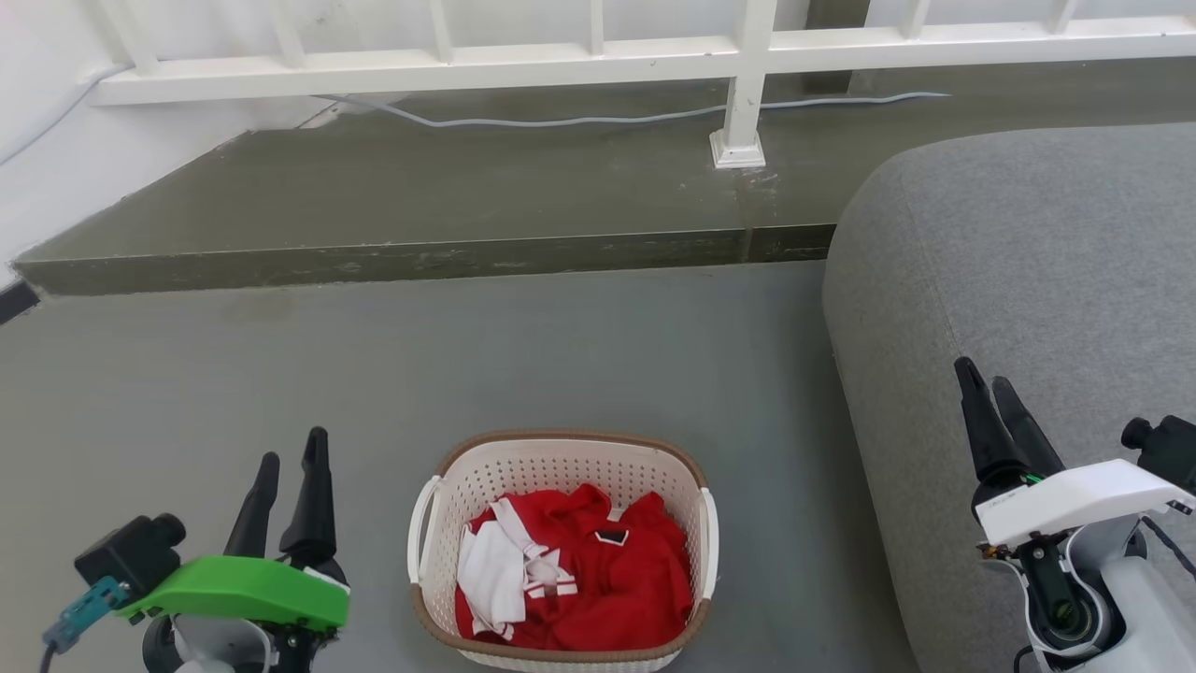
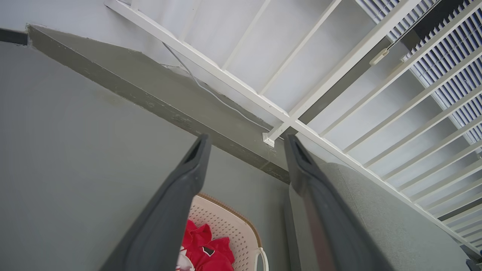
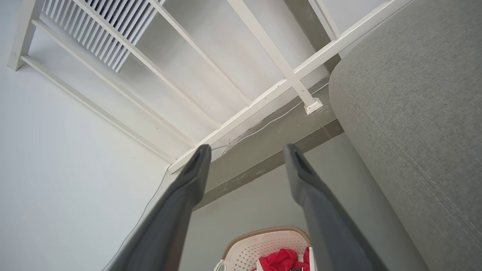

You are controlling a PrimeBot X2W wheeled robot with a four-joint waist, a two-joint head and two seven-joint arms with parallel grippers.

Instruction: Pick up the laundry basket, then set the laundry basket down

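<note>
Left pincer [image 1: 291, 449] sits lower left, fingers spread, gripping nothing. Basket [image 1: 561, 465] is bottom centre on the floor [image 1: 374, 374], red clothes [image 1: 607, 570] inside, both pincers well apart from it. Right pincer [image 1: 981, 376] lower right, also spread and empty, in front of the grey sofa [image 1: 1028, 262].

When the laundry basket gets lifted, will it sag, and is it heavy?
Probably stays stiff: the laundry basket looks like moulded perforated plastic. Likely light, since only red and white clothes lie inside. Lifting one handle alone might tip it.
</note>
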